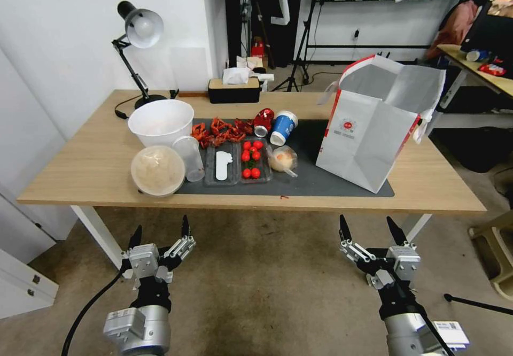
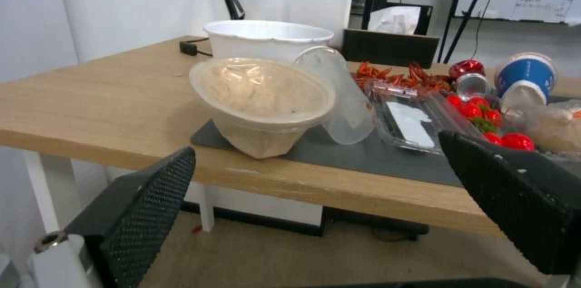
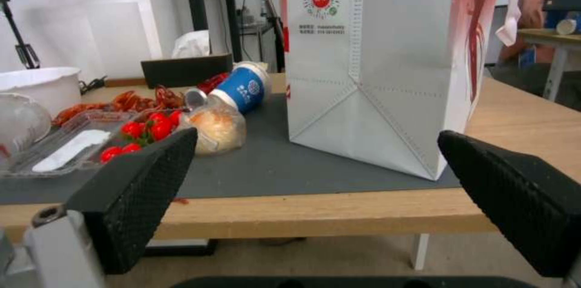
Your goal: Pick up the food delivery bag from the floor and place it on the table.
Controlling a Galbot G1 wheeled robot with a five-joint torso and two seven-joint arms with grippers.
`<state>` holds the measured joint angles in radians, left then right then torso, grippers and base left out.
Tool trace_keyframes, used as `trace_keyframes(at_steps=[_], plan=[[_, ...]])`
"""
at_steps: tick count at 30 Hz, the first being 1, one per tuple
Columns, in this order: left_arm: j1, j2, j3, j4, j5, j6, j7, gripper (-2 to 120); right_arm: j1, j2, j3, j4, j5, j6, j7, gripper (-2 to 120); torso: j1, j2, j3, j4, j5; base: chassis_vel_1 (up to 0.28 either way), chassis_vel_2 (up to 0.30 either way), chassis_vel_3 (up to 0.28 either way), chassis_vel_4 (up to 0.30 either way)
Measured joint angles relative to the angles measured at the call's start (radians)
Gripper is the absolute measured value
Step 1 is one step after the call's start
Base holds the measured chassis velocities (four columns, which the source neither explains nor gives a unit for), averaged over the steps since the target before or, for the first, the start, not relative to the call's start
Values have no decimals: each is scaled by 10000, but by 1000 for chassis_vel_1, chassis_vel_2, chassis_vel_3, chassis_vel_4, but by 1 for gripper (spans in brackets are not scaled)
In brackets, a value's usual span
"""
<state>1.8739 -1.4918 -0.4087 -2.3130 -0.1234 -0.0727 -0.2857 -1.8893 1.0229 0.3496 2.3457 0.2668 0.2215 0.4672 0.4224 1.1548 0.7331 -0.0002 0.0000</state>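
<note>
The food delivery bag [image 1: 374, 126] stands upright and open-topped on the right part of the table [image 1: 91, 169], on the dark grey mat; its round red logo faces me. The right wrist view has the same bag [image 3: 375, 61] close ahead. My left gripper [image 1: 160, 232] hangs open in front of the table's near edge, over the floor [image 1: 256, 281]. My right gripper [image 1: 368, 229] is open too, below the bag and short of the table edge. Nothing sits between either pair of fingers.
On the mat lie a white bowl [image 1: 160, 121], a lidded container [image 1: 157, 170], crayfish [image 1: 222, 129], a tray of tomatoes [image 1: 251, 158], a blue cup [image 1: 282, 127] and a wrapped bun [image 1: 283, 159]. A desk lamp [image 1: 140, 30] and tissue box [image 1: 233, 90] stand behind. Another desk [image 1: 475, 67] is at right.
</note>
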Motion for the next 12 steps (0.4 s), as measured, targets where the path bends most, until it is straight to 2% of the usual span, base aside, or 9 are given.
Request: trace_keyframes(at_steps=[12], plan=[[0, 0, 0, 0, 0, 0, 0, 100, 0, 0, 1, 0, 0, 0, 0, 100, 0, 0, 0, 0, 0, 0, 0, 0, 0]])
